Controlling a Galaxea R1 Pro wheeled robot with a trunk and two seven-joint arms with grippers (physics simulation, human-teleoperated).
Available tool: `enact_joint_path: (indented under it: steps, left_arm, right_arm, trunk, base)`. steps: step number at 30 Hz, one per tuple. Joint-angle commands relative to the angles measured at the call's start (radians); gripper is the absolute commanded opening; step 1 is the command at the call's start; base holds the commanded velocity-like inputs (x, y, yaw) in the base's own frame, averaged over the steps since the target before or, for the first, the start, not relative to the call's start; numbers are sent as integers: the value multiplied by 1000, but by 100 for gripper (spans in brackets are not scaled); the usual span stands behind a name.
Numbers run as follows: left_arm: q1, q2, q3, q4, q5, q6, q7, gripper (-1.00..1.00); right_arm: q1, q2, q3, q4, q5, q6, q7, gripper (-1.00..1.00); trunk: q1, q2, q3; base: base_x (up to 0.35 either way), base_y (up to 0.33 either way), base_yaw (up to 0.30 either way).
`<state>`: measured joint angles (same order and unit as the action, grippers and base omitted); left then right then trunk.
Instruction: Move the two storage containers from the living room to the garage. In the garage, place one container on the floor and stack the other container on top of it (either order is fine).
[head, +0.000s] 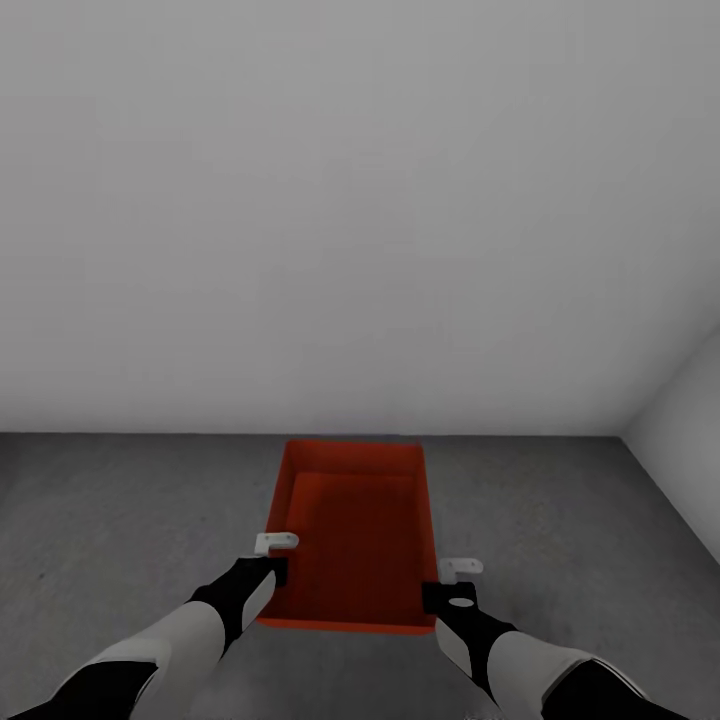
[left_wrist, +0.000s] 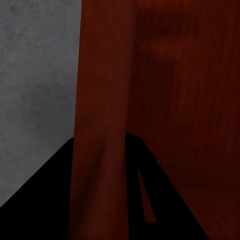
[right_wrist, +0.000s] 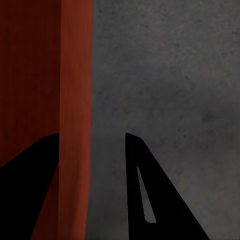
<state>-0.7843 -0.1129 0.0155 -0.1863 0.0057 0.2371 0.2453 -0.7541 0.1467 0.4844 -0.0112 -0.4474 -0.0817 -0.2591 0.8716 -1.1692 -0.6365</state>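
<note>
White wall (head: 360, 200) stands behind the dark grey concrete floor (head: 120, 520). One orange-red storage container (head: 360, 530) is held up over the floor between the grippers. Left gripper (head: 277, 543) straddles the container's left wall, right gripper (head: 461, 567) its right wall; whether the right one is clenched cannot be told.

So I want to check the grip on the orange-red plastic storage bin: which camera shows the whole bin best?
The head view: the orange-red plastic storage bin shows whole, open side up, over grey concrete floor, a gripper at each long wall. Each wrist view shows just a close slice of one wall.
</note>
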Motion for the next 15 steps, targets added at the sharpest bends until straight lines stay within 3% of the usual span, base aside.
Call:
enact_joint_path:
  steps: [1,15]
  left_arm:
    - [0,-2,-26,14,37,2,2,-100]
    - [0,-2,-26,14,37,2,3,-100]
  right_arm:
    - [-1,1,3,-18,-5,-6,-5,-100]
    - [-1,1,3,-18,-5,-6,-4,-100]
  trunk:
    - [4,-8,-5]
    - [58,-106,-66]
  base:
    - [0,0,0]
    - [0,0,0]
